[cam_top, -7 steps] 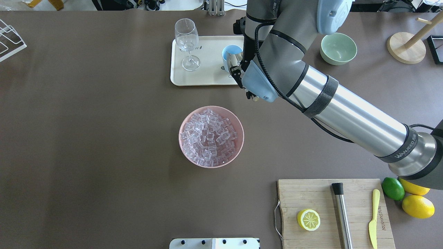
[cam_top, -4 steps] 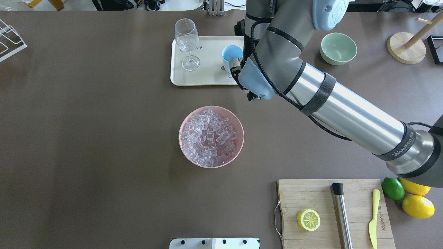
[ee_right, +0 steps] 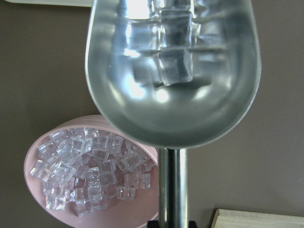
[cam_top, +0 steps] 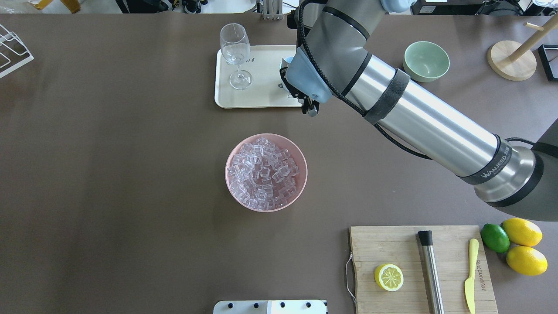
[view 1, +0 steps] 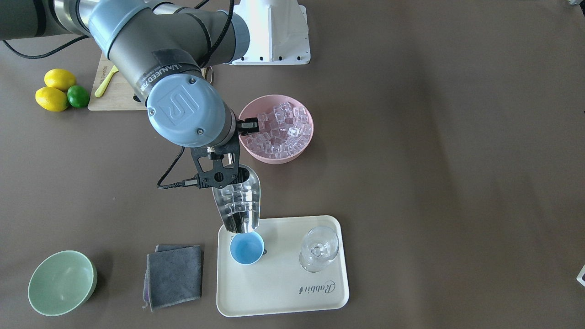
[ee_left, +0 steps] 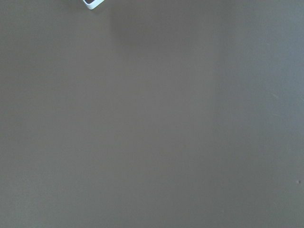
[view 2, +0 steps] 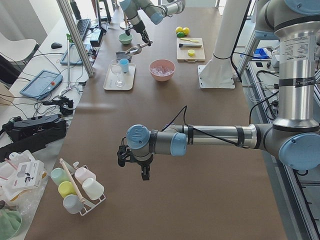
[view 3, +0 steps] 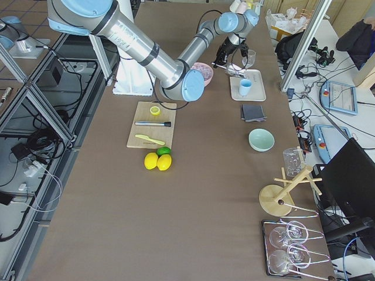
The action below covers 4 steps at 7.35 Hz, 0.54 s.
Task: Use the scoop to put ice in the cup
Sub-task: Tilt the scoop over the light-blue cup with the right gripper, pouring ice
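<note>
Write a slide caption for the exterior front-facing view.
The scoop, carrying ice, tilts toward the cup on the tray.

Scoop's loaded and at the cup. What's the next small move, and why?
Probably tilt the shiny steel scoop a little further down: the clear ice cubes sit in its trough, and its lip is at the rim of the small light-blue cup, which looks empty.
</note>
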Tool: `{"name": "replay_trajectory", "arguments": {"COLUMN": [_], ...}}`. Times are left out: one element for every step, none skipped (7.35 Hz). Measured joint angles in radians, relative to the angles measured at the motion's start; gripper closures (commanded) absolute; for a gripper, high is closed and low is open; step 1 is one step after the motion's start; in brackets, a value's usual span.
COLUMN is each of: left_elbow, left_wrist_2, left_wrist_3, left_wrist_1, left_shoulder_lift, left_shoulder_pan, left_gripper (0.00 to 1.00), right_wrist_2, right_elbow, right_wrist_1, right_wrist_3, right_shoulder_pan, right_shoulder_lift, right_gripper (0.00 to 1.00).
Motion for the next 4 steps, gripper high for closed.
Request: {"name": "replay_trajectory", "arguments": {"left_elbow": [-0.005,-0.007,-0.008,-0.008], "left_wrist_2": [0.000,0.000,0.000,-0.001], "left_wrist_3": [0.000,0.000,0.001,0.001], "left_wrist_1": [0.004,0.006,0.006,0.006], "left_shoulder_lift": [0.002,0.003,0.005,0.006], "left_shoulder_pan": [0.000,0.001,0.000,0.000], "left_gripper": [0.02,0.02,0.02,0.02], "right_wrist_2": [0.020,0.037,0.053,0.068], "right_elbow": [-0.027,-0.043,-0.052,-0.058], "right_wrist_1": [-0.001,-0.002,-0.005,-0.009], "right_wrist_3": [-0.008,-0.012,-0.013,-0.014], "right_shoulder_pan": [0.002,0.003,0.005,0.007], "right_shoulder_lift": [0.007,0.010,0.011,0.011], "right_gripper": [1.00,1.00,1.00,1.00]}}
